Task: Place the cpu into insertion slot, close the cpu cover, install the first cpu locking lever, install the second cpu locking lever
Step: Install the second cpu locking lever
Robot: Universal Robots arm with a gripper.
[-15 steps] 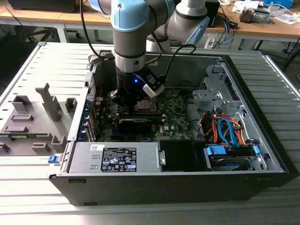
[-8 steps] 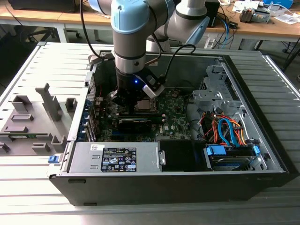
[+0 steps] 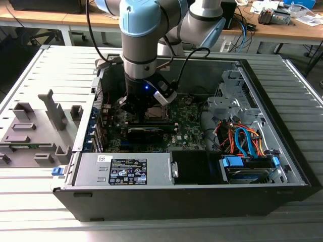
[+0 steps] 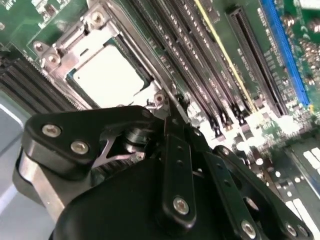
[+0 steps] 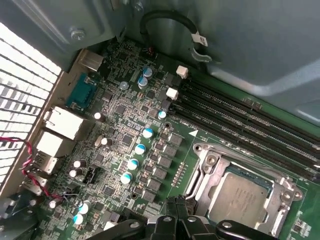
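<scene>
The cpu (image 4: 107, 75) (image 5: 242, 197), a flat silver-grey square, lies in the insertion slot (image 3: 157, 112) on the green board. Over it lies the cpu cover (image 4: 67, 47) (image 5: 212, 172), a silvery frame whose window shows the chip's top. My gripper (image 3: 137, 112) (image 4: 166, 106) (image 5: 179, 202) hangs low inside the case with its fingers together. The tips sit right at one corner of the socket, beside the cover's edge. I cannot make out a locking lever between the fingers.
Long black memory slots (image 4: 200, 65) (image 5: 240, 120) run beside the socket. A memory stick stands in its slot nearer the power supply (image 3: 126, 169). A drive cage with cables (image 3: 242, 136) fills the exterior view's right. Grey fixtures (image 3: 35, 126) stand outside on the left.
</scene>
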